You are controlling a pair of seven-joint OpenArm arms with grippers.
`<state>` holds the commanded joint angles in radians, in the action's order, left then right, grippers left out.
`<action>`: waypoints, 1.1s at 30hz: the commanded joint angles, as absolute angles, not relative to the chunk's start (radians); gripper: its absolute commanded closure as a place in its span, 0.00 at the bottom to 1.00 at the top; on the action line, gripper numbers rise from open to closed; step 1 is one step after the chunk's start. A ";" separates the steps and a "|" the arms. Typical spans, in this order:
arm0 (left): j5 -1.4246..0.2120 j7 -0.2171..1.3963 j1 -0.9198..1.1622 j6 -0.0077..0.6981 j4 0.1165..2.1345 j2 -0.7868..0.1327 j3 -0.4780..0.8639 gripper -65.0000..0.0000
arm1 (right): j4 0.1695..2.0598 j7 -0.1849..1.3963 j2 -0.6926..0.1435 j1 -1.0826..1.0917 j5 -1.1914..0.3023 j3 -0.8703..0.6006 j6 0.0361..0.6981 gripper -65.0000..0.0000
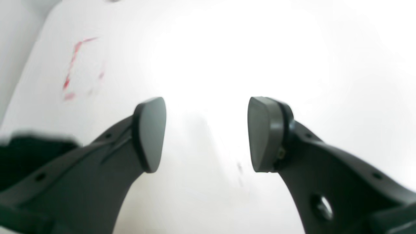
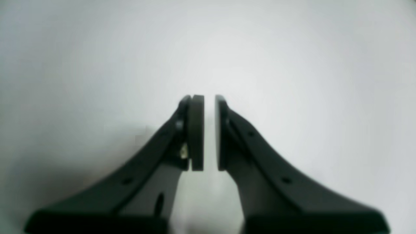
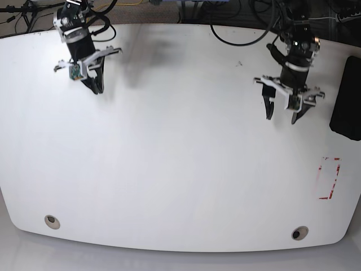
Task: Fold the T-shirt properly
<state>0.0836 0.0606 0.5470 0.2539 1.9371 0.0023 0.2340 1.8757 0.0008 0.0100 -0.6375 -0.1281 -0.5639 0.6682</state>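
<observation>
The white worktop (image 3: 169, 147) was seen almost bare in the base view, and the folding was already over. The T-shirt (image 3: 346, 107) was judged to be the black shape at the worktop's three o'clock edge, cut off by the frame, folded and apart from both arms; only a strip was shown, with its visible long side running from twelve to six o'clock, and which way the collar pointed could not be told. No fetching step was therefore taken to be in hand: the folded garment would not need to be drawn onto the middle of the worktop or spread flat. The left gripper (image 3: 282, 113), at two o'clock and nearer the cloth, was held above the surface with its fingers (image 1: 150, 135) spread wide and nothing between them. The right gripper (image 3: 93, 76), at ten o'clock, had its fingers (image 2: 196, 133) nearly closed, a narrow gap remaining, with nothing held. A red outline (image 3: 329, 178) was marked at four o'clock.
</observation>
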 joint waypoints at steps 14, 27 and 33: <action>0.081 0.025 1.027 0.255 1.951 0.045 0.159 0.44 | 1.788 -0.004 0.013 -0.914 -0.302 -0.570 0.698 0.92; -0.024 0.024 1.141 0.257 1.679 -0.027 0.122 0.44 | 1.514 -0.004 0.008 -0.938 -0.289 -0.561 0.698 0.92; -0.031 0.021 1.015 0.252 1.440 -0.068 0.047 0.44 | 1.325 -0.076 0.007 -0.875 -0.208 -0.561 0.698 0.92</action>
<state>-0.0315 0.0207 1.0150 0.2524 1.4400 -0.0683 0.0468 1.3249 -0.0760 0.0069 -0.8753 -0.2079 -0.5608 0.6981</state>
